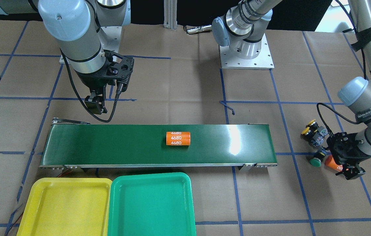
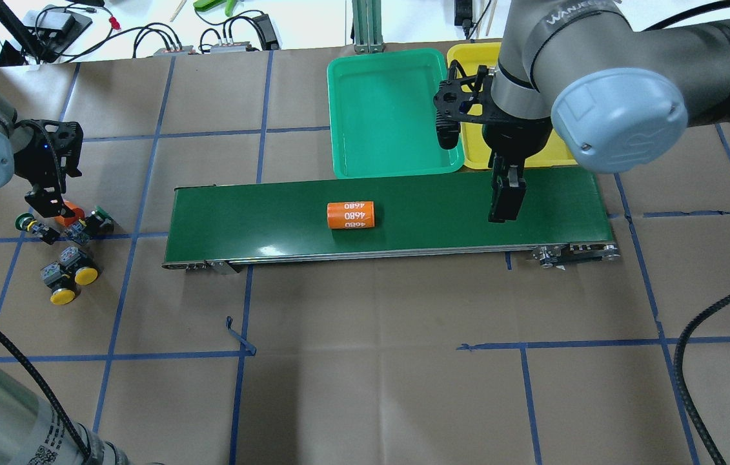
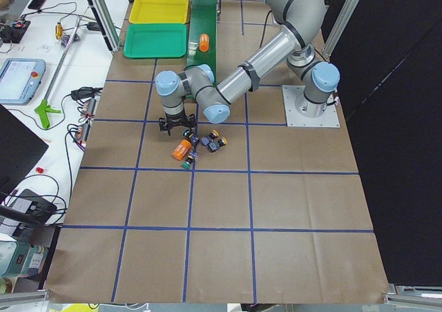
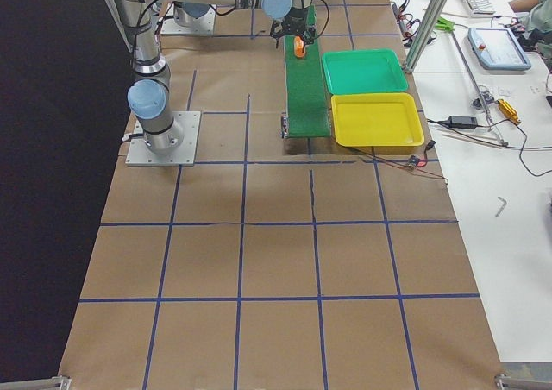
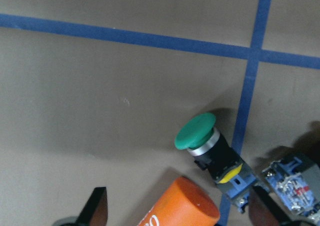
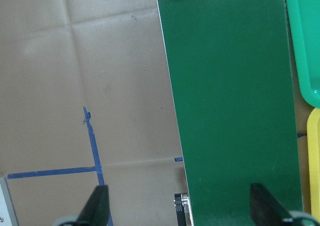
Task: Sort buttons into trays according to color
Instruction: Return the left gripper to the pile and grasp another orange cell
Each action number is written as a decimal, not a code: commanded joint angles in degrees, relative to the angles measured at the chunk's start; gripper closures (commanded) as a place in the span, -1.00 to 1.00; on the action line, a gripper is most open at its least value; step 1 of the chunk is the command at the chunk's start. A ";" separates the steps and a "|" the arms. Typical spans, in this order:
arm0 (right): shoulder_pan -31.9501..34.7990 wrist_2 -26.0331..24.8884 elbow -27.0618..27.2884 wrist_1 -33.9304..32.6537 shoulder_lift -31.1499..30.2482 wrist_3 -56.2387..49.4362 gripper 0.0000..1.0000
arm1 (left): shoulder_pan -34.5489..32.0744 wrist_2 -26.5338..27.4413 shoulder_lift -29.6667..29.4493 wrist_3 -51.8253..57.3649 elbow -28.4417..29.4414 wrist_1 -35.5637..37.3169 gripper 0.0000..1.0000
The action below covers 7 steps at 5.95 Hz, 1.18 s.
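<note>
On the brown worktop [image 2: 365, 387] all four buttons [image 2: 73, 257] lie unsorted far left, green tray [image 1: 151, 203] and yellow tray [image 1: 67, 203] empty, left fingers [image 5: 99, 206] spread wide above a cylinder [image 5: 180, 208], gripping nothing, right fingers [image 6: 99, 206] likewise parted, empty, over the belt [image 6: 230, 111].

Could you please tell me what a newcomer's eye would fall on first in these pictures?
Probably the orange cylinder marked 4680, alone at the middle of the dark green conveyor belt. Next, the yellow tray and green tray, side by side and empty, beside the belt. Lastly the left gripper, open over a second orange cylinder amid the buttons past the belt's end.
</note>
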 commanded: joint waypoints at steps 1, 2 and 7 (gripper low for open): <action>0.06 0.30 0.00 0.79 -0.01 0.01 -1.00 | 0.83 2.09 -1.67 8.94 -0.41 -0.31 -0.96; 0.06 0.22 0.35 1.23 -0.71 -0.07 -1.00 | 1.79 2.54 -2.99 10.81 0.72 -0.32 -0.96; 4.37 0.83 1.59 -0.17 -2.03 -2.61 -0.99 | 2.59 2.28 -5.28 14.70 1.17 0.83 0.00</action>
